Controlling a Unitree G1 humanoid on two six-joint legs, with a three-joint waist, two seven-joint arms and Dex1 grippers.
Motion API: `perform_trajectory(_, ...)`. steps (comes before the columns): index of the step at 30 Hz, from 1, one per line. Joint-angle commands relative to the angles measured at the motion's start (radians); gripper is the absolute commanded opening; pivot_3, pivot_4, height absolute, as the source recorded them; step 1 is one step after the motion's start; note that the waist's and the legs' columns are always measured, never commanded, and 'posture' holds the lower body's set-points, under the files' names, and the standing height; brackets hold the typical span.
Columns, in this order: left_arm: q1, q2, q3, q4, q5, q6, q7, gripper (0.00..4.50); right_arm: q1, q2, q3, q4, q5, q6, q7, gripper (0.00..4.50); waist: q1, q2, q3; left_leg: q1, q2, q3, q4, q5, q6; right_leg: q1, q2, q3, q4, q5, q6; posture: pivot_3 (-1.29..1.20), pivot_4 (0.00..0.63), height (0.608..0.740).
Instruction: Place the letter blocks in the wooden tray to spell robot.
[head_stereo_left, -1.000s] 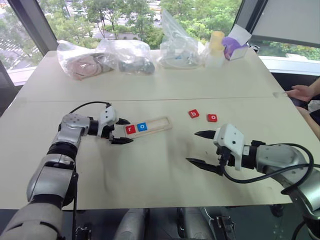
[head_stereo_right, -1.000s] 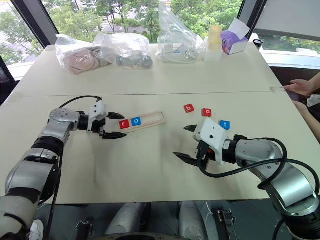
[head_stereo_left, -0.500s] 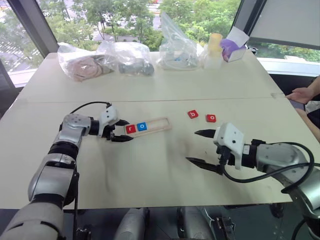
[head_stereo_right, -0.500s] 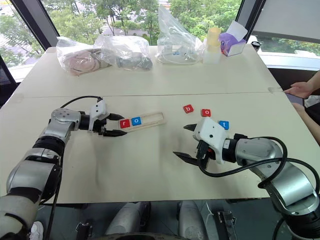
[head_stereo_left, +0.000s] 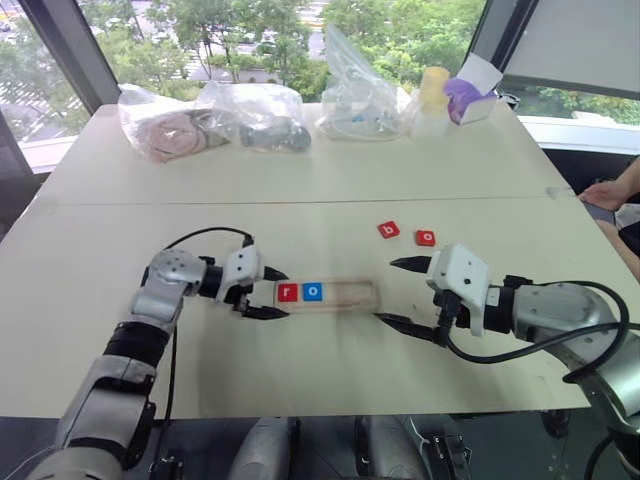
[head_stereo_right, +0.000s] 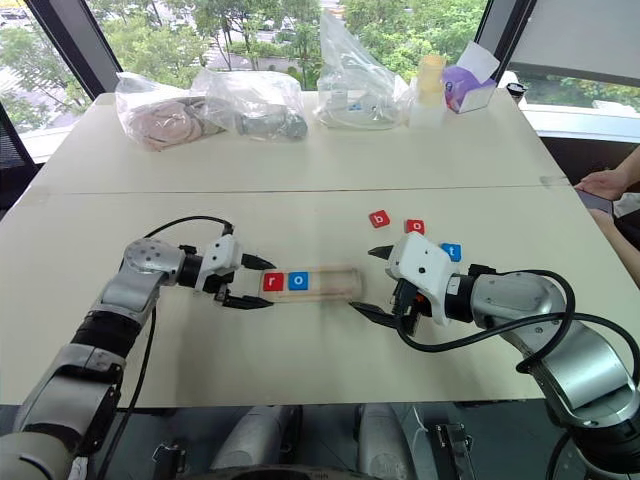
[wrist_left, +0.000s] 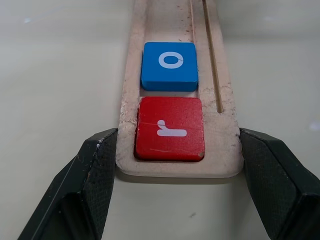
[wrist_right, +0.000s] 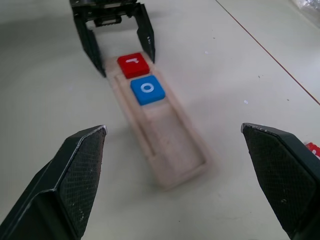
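Two of five letters are seated. The wooden tray (head_stereo_left: 322, 293) lies near the table's front centre, a red "r" block (head_stereo_left: 288, 292) at its left end and a blue "o" block (head_stereo_left: 312, 292) just to its right, a small gap between them; the rest of the recess is bare.

The left gripper (head_stereo_left: 260, 293) pinches the tray's left end, one finger on each long side. The right gripper (head_stereo_left: 405, 293) sits just off the tray's right end, fingers spread wide and holding nothing.

Left to place: a red "b" block (head_stereo_left: 388, 230) and a red "o" block (head_stereo_left: 425, 238), on the table beyond the right gripper, and a blue "t" block (head_stereo_right: 452, 251), close beside the right wrist.

Surroundings: plastic bags (head_stereo_left: 210, 115) and small containers (head_stereo_left: 432, 95) along the far edge, well apart from the work. A person's hand (head_stereo_left: 605, 192) rests at the far right table edge. Judged clear: nothing lies between the loose blocks and the tray except the right gripper.
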Motion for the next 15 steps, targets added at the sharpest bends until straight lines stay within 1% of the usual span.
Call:
perform_trajectory(1,0.081,-0.007,-0.082,-0.120,0.019,0.078,0.023,3.11,-0.007,-0.011,-0.006,-0.026,-0.006,-0.004,-0.001,4.50,0.001,0.000,0.000,0.000,0.000,0.000,0.000,0.000,0.000,0.000,0.000,0.000,0.000,0.000,0.000,0.00,0.150,0.740)
perform_trajectory(7,0.161,0.012,-0.111,-0.264,0.040,0.140,0.092,3.11,-0.003,-0.008,-0.003,-0.035,0.001,0.002,-0.005,4.50,0.001,0.001,0.000,0.000,0.000,0.000,0.000,0.000,0.000,0.000,-0.001,0.000,-0.001,0.000,0.000,0.00,0.150,0.740)
perform_trajectory(15,0.210,0.040,-0.133,-0.349,0.033,0.178,0.132,3.11,-0.004,-0.009,0.003,-0.036,0.001,0.002,-0.004,4.50,0.001,0.001,-0.001,0.000,0.000,0.000,-0.001,0.000,0.000,0.000,-0.003,0.000,-0.001,-0.001,-0.001,0.00,0.150,0.740)
